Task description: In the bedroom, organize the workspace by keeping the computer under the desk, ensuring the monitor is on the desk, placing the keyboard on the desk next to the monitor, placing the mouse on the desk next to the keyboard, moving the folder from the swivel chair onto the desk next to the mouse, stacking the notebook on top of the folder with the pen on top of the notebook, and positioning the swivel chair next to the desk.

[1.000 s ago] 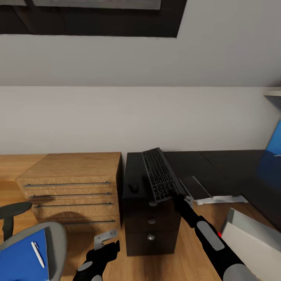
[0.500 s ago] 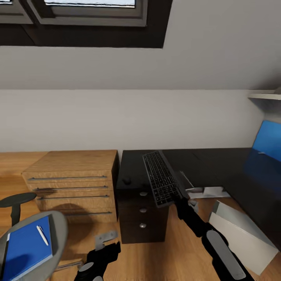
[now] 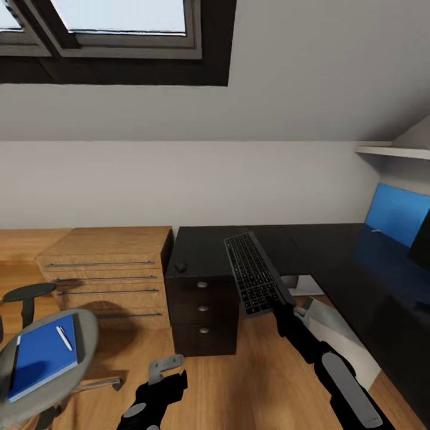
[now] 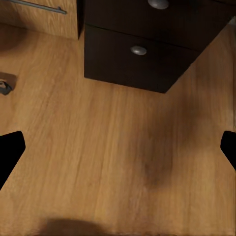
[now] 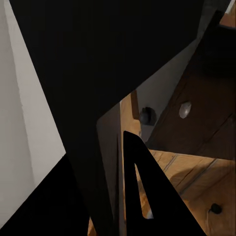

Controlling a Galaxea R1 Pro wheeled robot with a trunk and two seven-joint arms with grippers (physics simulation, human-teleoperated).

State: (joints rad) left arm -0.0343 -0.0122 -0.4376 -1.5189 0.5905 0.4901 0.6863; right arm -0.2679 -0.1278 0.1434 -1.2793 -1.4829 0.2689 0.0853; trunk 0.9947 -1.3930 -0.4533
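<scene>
My right gripper [image 3: 282,306] is shut on the near end of the slim black keyboard [image 3: 255,279], which hangs slanted over the front edge of the black desk [image 3: 325,246]. In the right wrist view the keyboard's dark underside [image 5: 98,73] lies beside one finger [image 5: 147,196]. The mouse [image 3: 180,267] sits on the desk above the drawer unit [image 3: 200,310]. At lower left the swivel chair [image 3: 83,334] carries the blue folder [image 3: 42,357] with the pen [image 3: 64,338] on it; the notebook is hidden. The grey computer [image 3: 343,343] lies under the desk. My left gripper [image 3: 164,373] is open over the floor.
A light wooden drawer chest [image 3: 107,269] stands left of the desk. A blue panel [image 3: 394,214] leans at the desk's far right, beside a black shape [image 3: 421,239] cut off by the frame. A skylight [image 3: 119,24] is overhead. Wooden floor [image 4: 118,147] lies before the drawer unit.
The whole view has shifted: more skylight, chair and right desk wing show. The held keyboard has moved right, away from the mouse. The left gripper stays open and low.
</scene>
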